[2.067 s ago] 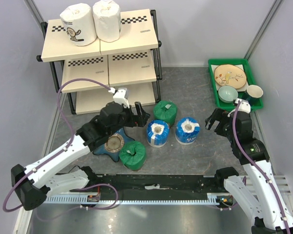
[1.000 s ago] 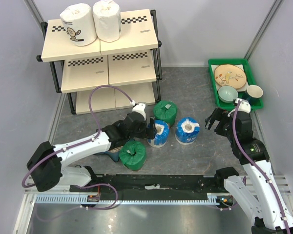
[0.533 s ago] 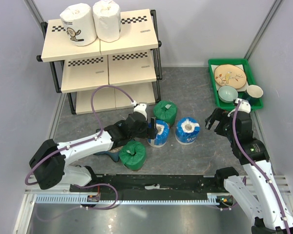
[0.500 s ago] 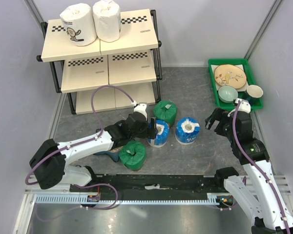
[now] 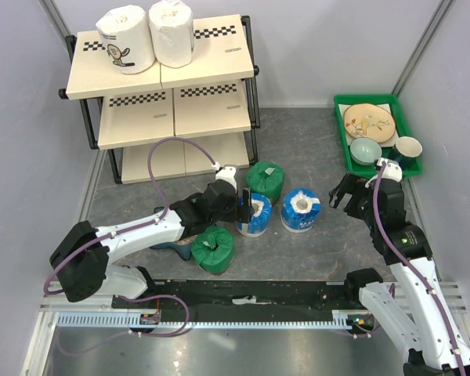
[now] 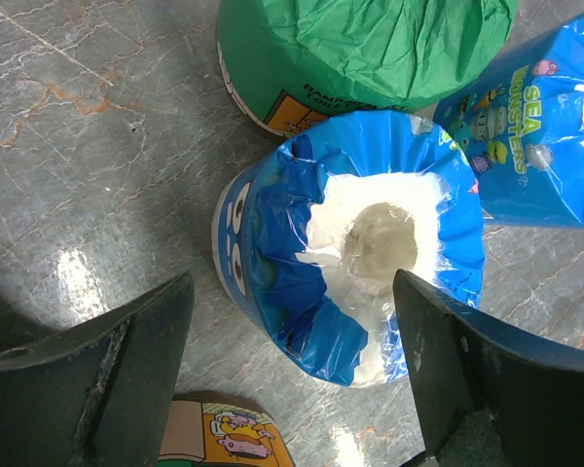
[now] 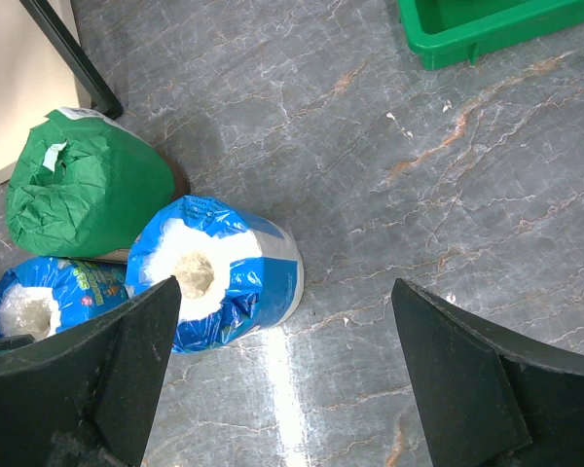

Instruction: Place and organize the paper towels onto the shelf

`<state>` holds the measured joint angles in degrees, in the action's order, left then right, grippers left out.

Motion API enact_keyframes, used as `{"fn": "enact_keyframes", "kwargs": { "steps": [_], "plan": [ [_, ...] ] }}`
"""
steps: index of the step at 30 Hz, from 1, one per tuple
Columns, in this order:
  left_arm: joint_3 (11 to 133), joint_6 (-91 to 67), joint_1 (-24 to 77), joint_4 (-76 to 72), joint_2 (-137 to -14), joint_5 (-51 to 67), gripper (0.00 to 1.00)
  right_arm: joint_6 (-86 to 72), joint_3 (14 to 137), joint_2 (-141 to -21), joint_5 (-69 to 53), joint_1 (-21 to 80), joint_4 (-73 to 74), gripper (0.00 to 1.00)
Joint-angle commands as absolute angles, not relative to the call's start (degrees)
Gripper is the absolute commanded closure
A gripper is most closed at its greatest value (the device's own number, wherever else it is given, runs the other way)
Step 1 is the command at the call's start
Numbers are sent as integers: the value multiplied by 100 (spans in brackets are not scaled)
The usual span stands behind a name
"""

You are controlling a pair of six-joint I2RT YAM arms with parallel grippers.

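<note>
1. Our left pincer [image 6: 287, 360] stands apart, straddling the blue roll [image 6: 355, 243] on the surface [image 6: 97, 146]; the right pincer [image 7: 287, 379] hangs apart, empty.
2. The green roll [image 6: 360, 49] sits just beside it (a tight spot), so we judge a closing finger may knock it.
3. The loose wrapper [image 6: 292, 253] may slip on the way to the shelf [image 5: 211, 110].

On the blue roll [image 6: 537, 126] near the worktop's middle, the wrapper reads "SEA" in yellow-green letters above "MONSTERS". Dark print on the label of the green roll [image 6: 370, 49], and on the white roll [image 5: 125, 39] at the top left of the shelf [image 5: 211, 70], is too small to read.
</note>
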<state>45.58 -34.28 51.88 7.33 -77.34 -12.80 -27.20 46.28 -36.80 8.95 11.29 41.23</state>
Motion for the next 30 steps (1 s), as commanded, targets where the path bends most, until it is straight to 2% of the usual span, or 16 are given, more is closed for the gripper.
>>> {"fn": "enact_keyframes", "kwargs": {
  "steps": [1, 30],
  "plan": [
    [4694, -3647, 5221, 536, -7752, -1301, 11, -2707, 4606, -3621, 914, 1125, 3964, 2],
    [4772, -3858, 5221, 466, -8094, -1775, 19, -2698, 4623, -3647, 861, 1125, 3981, 2]
  ]
}}
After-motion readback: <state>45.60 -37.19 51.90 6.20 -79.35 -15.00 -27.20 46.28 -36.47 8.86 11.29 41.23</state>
